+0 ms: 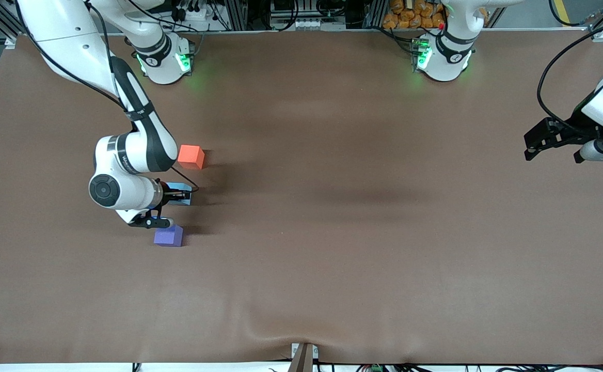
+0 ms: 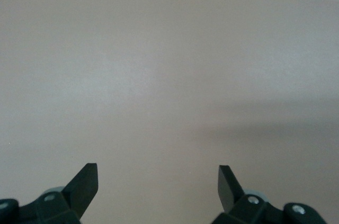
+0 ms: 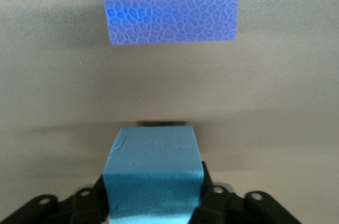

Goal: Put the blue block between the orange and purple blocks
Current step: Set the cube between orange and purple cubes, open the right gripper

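Blue block (image 3: 153, 173) between right gripper (image 1: 177, 196) jaws.
It sits between the orange block (image 1: 191, 156) and purple block (image 1: 169, 236); left gripper (image 2: 158, 181) waits, jaws open, over bare bench (image 1: 358, 232).

Blue block (image 1: 181, 194) between orange block (image 1: 191, 156) and purple block (image 1: 169, 236); purple nearest front camera.

Blue block (image 1: 181, 194) — mostly arm-hidden.

"Where is the right end effector (image 1: 177, 196)?"
"Down low, arm bent, fingers opening around something."
"And the left end effector (image 1: 531, 147)?"
"It waits up high, fingers (image 2: 85, 181) wide apart."
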Robot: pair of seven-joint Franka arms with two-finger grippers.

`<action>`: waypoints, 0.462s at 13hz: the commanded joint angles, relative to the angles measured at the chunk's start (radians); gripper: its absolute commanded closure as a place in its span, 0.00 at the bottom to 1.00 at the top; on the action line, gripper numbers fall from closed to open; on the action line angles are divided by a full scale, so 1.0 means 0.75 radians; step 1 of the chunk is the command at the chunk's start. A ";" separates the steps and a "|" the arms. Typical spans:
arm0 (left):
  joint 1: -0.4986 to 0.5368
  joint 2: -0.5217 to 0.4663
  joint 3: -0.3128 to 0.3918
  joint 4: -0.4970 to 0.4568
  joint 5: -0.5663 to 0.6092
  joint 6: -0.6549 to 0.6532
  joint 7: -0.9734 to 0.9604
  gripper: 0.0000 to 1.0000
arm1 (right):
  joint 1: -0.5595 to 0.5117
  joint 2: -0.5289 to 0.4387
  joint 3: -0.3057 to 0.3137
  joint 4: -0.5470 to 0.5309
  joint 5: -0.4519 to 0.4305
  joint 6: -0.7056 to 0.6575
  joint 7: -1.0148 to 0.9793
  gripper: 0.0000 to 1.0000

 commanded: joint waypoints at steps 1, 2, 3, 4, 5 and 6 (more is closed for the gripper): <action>0.011 -0.012 -0.006 0.009 -0.020 -0.038 0.032 0.00 | -0.013 -0.002 0.002 -0.012 0.021 0.022 -0.027 0.00; 0.011 -0.012 -0.006 0.009 -0.020 -0.040 0.032 0.00 | -0.013 -0.002 0.004 -0.012 0.021 0.020 -0.027 0.00; 0.009 -0.014 -0.006 0.009 -0.020 -0.050 0.030 0.00 | -0.013 -0.004 0.004 -0.012 0.021 0.020 -0.027 0.00; 0.009 -0.014 -0.006 0.015 -0.018 -0.066 0.030 0.00 | -0.013 -0.004 0.004 -0.012 0.021 0.018 -0.027 0.00; 0.007 -0.012 -0.008 0.020 -0.018 -0.078 0.028 0.00 | -0.013 -0.004 0.004 -0.012 0.021 0.018 -0.027 0.00; 0.005 -0.012 -0.008 0.020 -0.014 -0.093 0.028 0.00 | -0.015 -0.006 0.004 -0.012 0.021 0.016 -0.027 0.00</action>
